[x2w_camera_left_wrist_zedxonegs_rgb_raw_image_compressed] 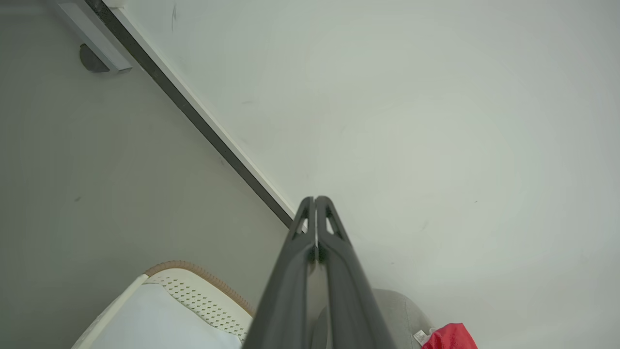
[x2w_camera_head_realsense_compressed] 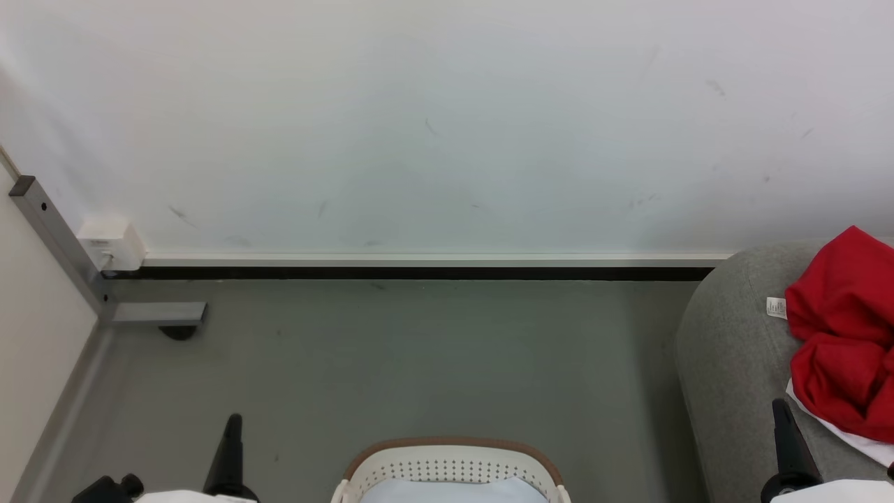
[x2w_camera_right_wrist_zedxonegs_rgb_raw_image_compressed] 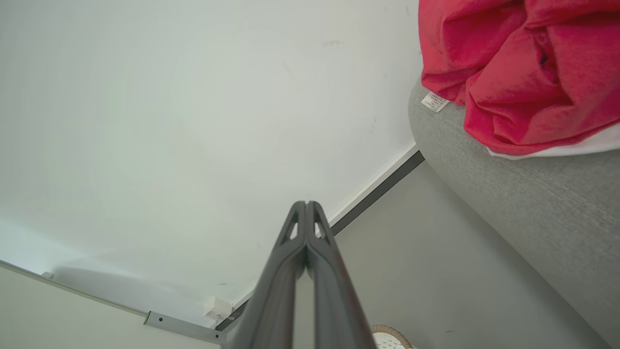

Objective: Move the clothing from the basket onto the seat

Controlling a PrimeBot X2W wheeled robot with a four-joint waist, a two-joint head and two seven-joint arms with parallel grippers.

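My left hand (x2w_camera_left_wrist_zedxonegs_rgb_raw_image_compressed: 316, 199), right hand (x2w_camera_right_wrist_zedxonegs_rgb_raw_image_compressed: 306, 203): both pressed together. Red clothing (x2w_camera_head_realsense_compressed: 841, 335) piled on grey seat (x2w_camera_head_realsense_compressed: 726, 363) at my right. Cream basket (x2w_camera_head_realsense_compressed: 450, 445) on grey floor (x2w_camera_head_realsense_compressed: 391, 349), white wall (x2w_camera_head_realsense_compressed: 447, 126) behind.

The left pincer (x2w_camera_left_wrist_zedxonegs_rgb_raw_image_compressed: 316, 199), fingers pressed together, points at the white wall (x2w_camera_left_wrist_zedxonegs_rgb_raw_image_compressed: 436, 121). The basket (x2w_camera_left_wrist_zedxonegs_rgb_raw_image_compressed: 198, 298) stands on the grey floor (x2w_camera_left_wrist_zedxonegs_rgb_raw_image_compressed: 97, 169); red clothing (x2w_camera_left_wrist_zedxonegs_rgb_raw_image_compressed: 453, 337) lies at a corner of the seat (x2w_camera_left_wrist_zedxonegs_rgb_raw_image_compressed: 399, 315).
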